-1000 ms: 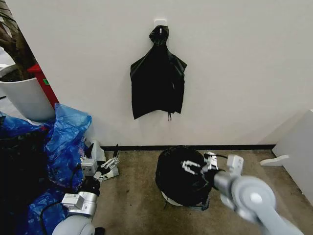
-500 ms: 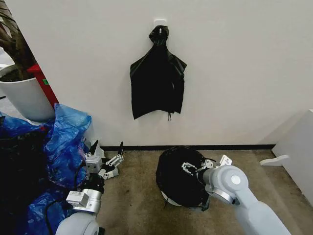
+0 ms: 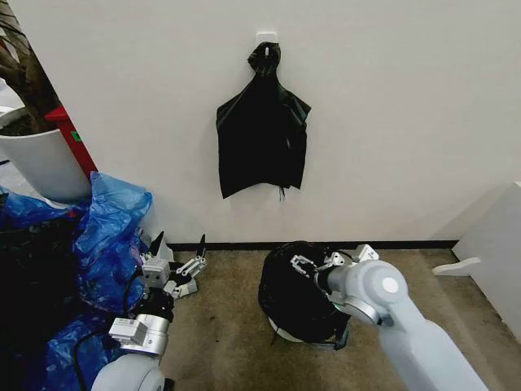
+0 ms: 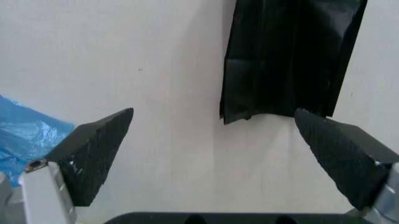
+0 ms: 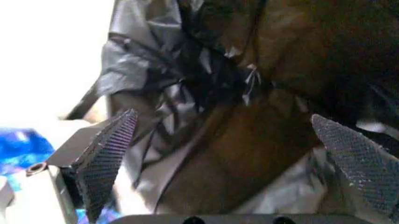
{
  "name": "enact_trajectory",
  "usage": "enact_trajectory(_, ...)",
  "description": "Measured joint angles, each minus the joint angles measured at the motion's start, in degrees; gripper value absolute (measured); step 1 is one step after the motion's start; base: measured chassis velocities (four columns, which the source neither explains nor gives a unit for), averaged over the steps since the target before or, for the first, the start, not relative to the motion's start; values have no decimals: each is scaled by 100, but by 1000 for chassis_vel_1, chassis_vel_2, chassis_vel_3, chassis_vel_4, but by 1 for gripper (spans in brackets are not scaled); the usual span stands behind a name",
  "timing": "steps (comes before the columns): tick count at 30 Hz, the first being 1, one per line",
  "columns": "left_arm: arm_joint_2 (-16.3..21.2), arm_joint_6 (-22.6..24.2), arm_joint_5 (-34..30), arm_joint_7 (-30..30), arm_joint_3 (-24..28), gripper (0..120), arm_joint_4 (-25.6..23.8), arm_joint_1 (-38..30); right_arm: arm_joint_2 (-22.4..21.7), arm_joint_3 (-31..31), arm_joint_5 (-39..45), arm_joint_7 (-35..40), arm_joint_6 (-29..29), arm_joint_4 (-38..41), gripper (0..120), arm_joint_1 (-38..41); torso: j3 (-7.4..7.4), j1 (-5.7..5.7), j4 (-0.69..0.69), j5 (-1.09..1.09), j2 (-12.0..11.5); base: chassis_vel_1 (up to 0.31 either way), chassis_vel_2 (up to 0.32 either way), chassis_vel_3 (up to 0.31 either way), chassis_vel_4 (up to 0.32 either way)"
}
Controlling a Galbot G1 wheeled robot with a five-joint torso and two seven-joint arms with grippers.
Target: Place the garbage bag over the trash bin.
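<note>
Right pincer (image 3: 313, 265) apart over garbage bag (image 3: 297, 293) draped on trash bin (image 3: 278, 331); left pincer (image 3: 177, 252) apart, idle

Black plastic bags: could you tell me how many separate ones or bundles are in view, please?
2. The garbage bag covers the trash bin on the floor, under the open right gripper. A black bundle hangs on the wall above. More may lie hidden among the blue bags.
</note>
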Motion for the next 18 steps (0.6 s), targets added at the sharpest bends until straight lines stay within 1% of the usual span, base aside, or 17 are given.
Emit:
enact_trajectory(1,0,0,0,0,0,100,0,0,0,0,0,0,0,0,100,0,0,0,0,0,0,0,0,0,0)
enact_trajectory(7,6,0,-26,-2,-37,100,-1,-11,346,-292,-770,-105,-85,-865,100,96,0,0,1,-1,0,0,0,0,0)
enact_trajectory(12,-28,0,-28,-6,-28,100,1,-68,481,-380,-1031,-147,-113,-1237,100,-32,0,0,-1,-1,0,0,0,0,0)
enact_trajectory(16,-33,-1,-30,-7,-18,100,34,-125,506,-446,-1105,-148,-86,-1290,100,-41,0,0,-1,-1,0,0,0,0,0)
enact_trajectory(18,-29,-1,-37,-7,-6,100,86,-189,488,-498,-1020,-84,-20,-1139,100,59,0,0,-1,-1,0,0,0,0,0)
